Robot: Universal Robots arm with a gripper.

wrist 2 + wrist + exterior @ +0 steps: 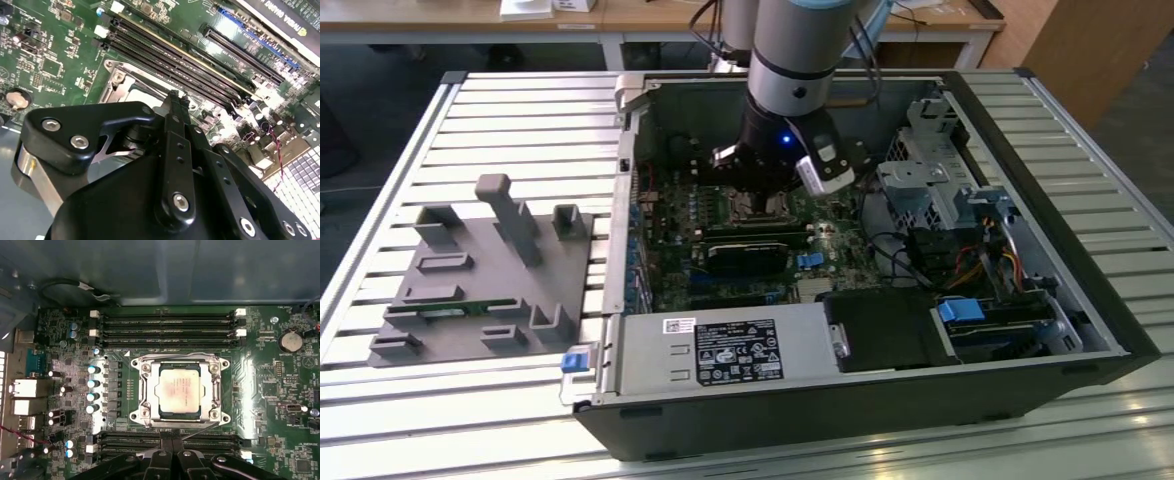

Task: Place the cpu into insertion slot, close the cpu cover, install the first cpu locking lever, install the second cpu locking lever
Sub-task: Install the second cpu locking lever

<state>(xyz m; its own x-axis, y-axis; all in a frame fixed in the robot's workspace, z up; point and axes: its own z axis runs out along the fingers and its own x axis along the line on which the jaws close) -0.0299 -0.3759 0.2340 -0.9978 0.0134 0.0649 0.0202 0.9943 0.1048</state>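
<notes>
The cpu (179,390), a dull silver-beige square, lies flat in the insertion slot (137,416) on the green motherboard. The cpu cover (152,390), a silvery frame, lies down around the chip. A thin metal lever rod (202,429) runs along the socket edge nearest my fingers. My gripper (172,442) stands shut at that edge, fingertips together and touching or just above the rod. In the second wrist view the gripper (175,100) points at the socket corner, with the cover (117,82) behind it. In the exterior view the gripper (761,205) reaches down into the open computer case.
Long black memory slots (165,322) flank the socket on both sides. A black card (747,250) lies just in front of the gripper, the power supply (727,350) nearer still, and drive bays (934,190) toward the exterior view's right. A grey fixture (480,270) rests on the slatted table.
</notes>
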